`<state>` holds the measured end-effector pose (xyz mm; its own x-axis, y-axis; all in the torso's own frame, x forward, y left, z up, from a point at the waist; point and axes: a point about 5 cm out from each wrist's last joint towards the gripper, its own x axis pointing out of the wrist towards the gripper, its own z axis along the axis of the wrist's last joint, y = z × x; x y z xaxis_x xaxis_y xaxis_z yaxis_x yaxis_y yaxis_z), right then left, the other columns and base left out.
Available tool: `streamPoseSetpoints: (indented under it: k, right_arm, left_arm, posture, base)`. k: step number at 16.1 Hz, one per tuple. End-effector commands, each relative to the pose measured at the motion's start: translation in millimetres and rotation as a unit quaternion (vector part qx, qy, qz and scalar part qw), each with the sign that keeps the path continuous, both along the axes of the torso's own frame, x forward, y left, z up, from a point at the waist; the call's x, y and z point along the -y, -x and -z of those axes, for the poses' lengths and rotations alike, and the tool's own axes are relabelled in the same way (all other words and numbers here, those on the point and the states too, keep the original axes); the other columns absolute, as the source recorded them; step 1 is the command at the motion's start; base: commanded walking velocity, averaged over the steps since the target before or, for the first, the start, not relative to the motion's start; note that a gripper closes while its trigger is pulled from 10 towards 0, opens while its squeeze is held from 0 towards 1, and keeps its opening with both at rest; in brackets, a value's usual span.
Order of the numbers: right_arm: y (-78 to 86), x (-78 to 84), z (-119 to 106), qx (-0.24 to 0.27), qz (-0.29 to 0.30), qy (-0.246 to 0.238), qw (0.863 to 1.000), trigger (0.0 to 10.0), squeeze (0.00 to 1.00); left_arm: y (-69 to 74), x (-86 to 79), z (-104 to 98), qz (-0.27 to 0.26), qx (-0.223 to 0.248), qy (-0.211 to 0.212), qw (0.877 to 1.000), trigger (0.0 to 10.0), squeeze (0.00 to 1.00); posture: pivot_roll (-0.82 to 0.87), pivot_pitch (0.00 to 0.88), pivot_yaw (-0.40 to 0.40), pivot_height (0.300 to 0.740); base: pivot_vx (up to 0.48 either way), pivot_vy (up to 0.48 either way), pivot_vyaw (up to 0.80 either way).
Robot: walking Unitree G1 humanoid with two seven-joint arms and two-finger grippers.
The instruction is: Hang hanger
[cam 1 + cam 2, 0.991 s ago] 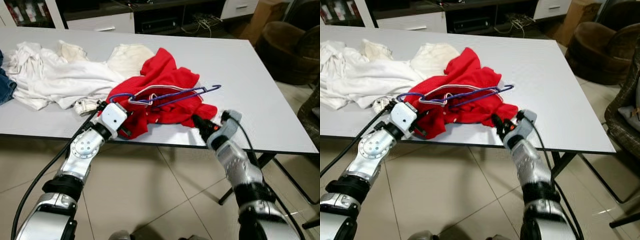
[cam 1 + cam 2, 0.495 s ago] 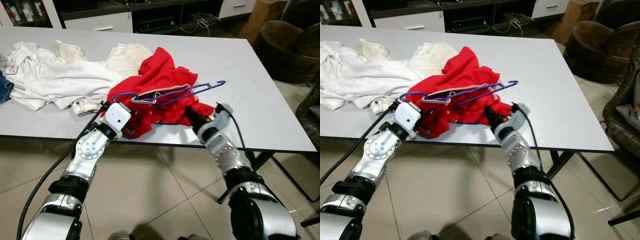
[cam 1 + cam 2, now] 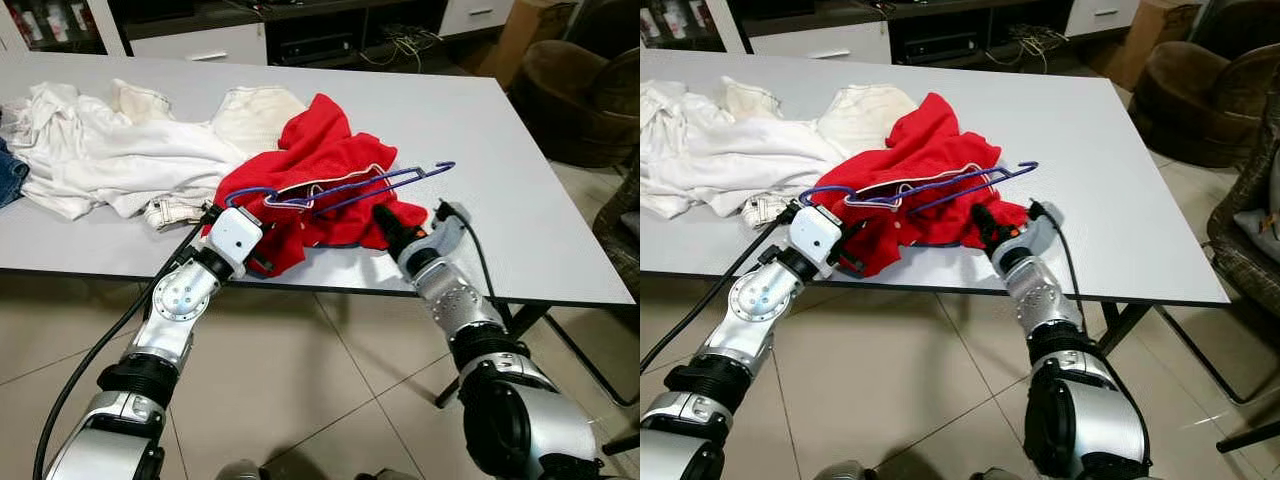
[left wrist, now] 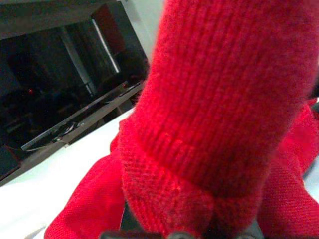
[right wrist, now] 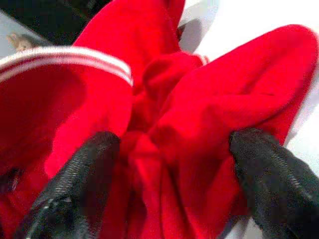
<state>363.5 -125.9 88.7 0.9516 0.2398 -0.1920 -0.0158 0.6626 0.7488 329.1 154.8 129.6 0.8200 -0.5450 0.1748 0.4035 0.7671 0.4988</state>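
Far left of the left claw [image 3: 262, 255], heap of white laundry [image 3: 110, 150], crumpled, cut off by the frame edge, with a scrap of blue denim [image 3: 10, 175] at the margin. Left claw buried in the near-left hem of the red sweater [image 3: 320, 175]; fingers hidden by ribbed knit, so whether shut or spread cannot be told. Just above and beyond that claw, hanger [image 3: 335, 190]: thin blue-violet wire, triangular, lying tilted across the top of the sweater, hook end at the left, long straight bar jutting out past the cloth toward the right. Sweater soft, rumpled, bright red, with a white-striped collar band [image 5: 65, 57] close before the right claw. Right claw [image 3: 385, 225] at the sweater's near-right edge, its two black textured fingers [image 5: 75, 184] spread wide with red folds between them. Under both claws, flat pale table [image 3: 520, 200]. Beyond, dark cabinet shelves, hard to make out. Far right of the right claw, brown armchair [image 3: 585, 90], partly cut off.
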Motion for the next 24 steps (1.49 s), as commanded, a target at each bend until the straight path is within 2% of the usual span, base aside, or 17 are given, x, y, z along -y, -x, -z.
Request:
streamPoseSetpoints:
  k: [1, 2, 3, 5, 7, 10, 12, 15, 16, 17, 18, 20, 22, 23, 24]
  right_arm:
    - [-2.7, 13.5, -6, 0.011, 0.028, 0.004, 1.0, 10.0, 0.57]
    - [-2.8, 20.4, -8, 0.015, 0.041, 0.002, 0.999, 10.0, 0.87]
    - [-2.5, 28.4, -11, 0.021, 0.056, -0.001, 0.998, 10.0, 1.0]
    - [-1.7, 33.6, -14, 0.027, 0.064, -0.009, 0.998, 10.0, 1.0]
    - [-1.4, 29.9, -16, 0.03, 0.059, -0.022, 0.998, 10.0, 1.0]
    - [1.3, 4.7, -19, 0.037, 0.013, -0.041, 0.998, 10.0, 1.0]
    - [4.1, -4.0, -13, 0.021, -0.009, -0.023, 0.999, 10.0, 1.0]
    - [6.4, -5.0, -6, -0.001, -0.014, 0.009, 1.0, 10.0, 0.98]
    - [7.2, -5.7, -4, -0.012, -0.014, 0.021, 1.0, 10.0, 0.07]
    - [7.3, -5.9, -3, -0.014, -0.014, 0.025, 0.999, 10.0, 0.07]
    - [7.3, -6.2, -2, -0.02, -0.011, 0.028, 0.999, 10.0, 0.0]
    - [8.4, -7.7, 0, -0.033, -0.014, 0.042, 0.998, 10.0, 0.0]
    - [11.9, -14.0, 3, -0.046, -0.035, 0.049, 0.997, 10.0, 0.58]
    - [12.0, -13.6, 1, -0.046, -0.036, 0.051, 0.997, 10.0, 0.7]
    - [11.8, -12.3, 0, -0.044, -0.035, 0.052, 0.997, 10.0, 0.69]
  left_arm:
    - [-0.2, 1.0, -5, 0.001, 0.012, 0.003, 1.0, 10.0, 0.0]
    - [-0.6, 1.0, -6, 0.001, 0.012, 0.003, 1.0, 10.0, 0.0]
    - [-1.0, 1.3, -6, 0.001, 0.012, 0.003, 1.0, 10.0, 0.0]
    - [-1.4, 2.6, -5, 0.003, 0.01, 0.003, 1.0, 10.0, 0.0]
    - [-2.3, 4.6, -6, 0.005, 0.01, 0.003, 1.0, 10.0, 0.0]
    - [-4.3, 6.0, -8, 0.007, 0.011, 0.003, 1.0, 10.0, 0.0]
    - [-3.8, 4.4, -8, 0.005, 0.013, 0.003, 1.0, 10.0, 0.0]
    - [-3.1, 0.6, -8, 0.0, 0.014, 0.001, 1.0, 10.0, 0.0]
    - [-3.5, -0.1, -8, 0.0, 0.014, 0.001, 1.0, 10.0, 0.0]
    - [-3.5, -0.1, -8, 0.0, 0.014, 0.0, 1.0, 10.0, 0.0]
    - [-3.7, -0.3, -9, -0.001, 0.014, 0.0, 1.0, 10.0, 0.0]
    - [-4.0, -0.3, -9, 0.0, 0.015, -0.001, 1.0, 10.0, 0.0]
    - [-4.2, -0.2, -9, 0.001, 0.015, -0.002, 1.0, 10.0, 0.0]
    - [-4.4, 0.1, -10, 0.001, 0.016, -0.003, 1.0, 10.0, 0.0]
    - [-4.5, 0.2, -10, 0.002, 0.016, -0.003, 1.0, 10.0, 0.0]
  posture:
    - [0.09, 0.037, -0.033, 0.74]
    - [0.08, 0.036, -0.033, 0.74]
    - [0.08, 0.036, -0.033, 0.74]
    - [0.07, 0.035, -0.03, 0.74]
    - [0.07, 0.035, -0.03, 0.74]
    - [0.07, 0.028, -0.027, 0.74]
    - [0.07, 0.028, -0.027, 0.74]
    - [0.08, 0.027, -0.029, 0.74]
    - [0.08, 0.027, -0.028, 0.74]
    - [0.08, 0.027, -0.028, 0.74]
    - [0.08, 0.026, -0.025, 0.74]
    - [0.08, 0.026, -0.023, 0.74]
    - [0.08, 0.026, -0.023, 0.74]
    - [0.08, 0.024, -0.021, 0.74]
    - [0.08, 0.024, -0.021, 0.74]
  base:
    - [0.0, 0.0, 0.0]
    - [0.0, 0.0, 0.0]
    - [0.0, 0.0, 0.0]
    - [0.0, 0.0, 0.0]
    - [0.0, 0.0, 0.0]
    - [0.0, 0.0, 0.0]
    - [0.0, 0.0, 0.0]
    - [0.0, 0.0, 0.0]
    - [0.0, 0.0, 0.0]
    - [0.0, 0.0, 0.0]
    - [0.0, 0.0, 0.0]
    - [0.0, 0.0, 0.0]
    - [0.0, 0.0, 0.0]
    - [0.0, 0.0, 0.0]
    - [0.0, 0.0, 0.0]
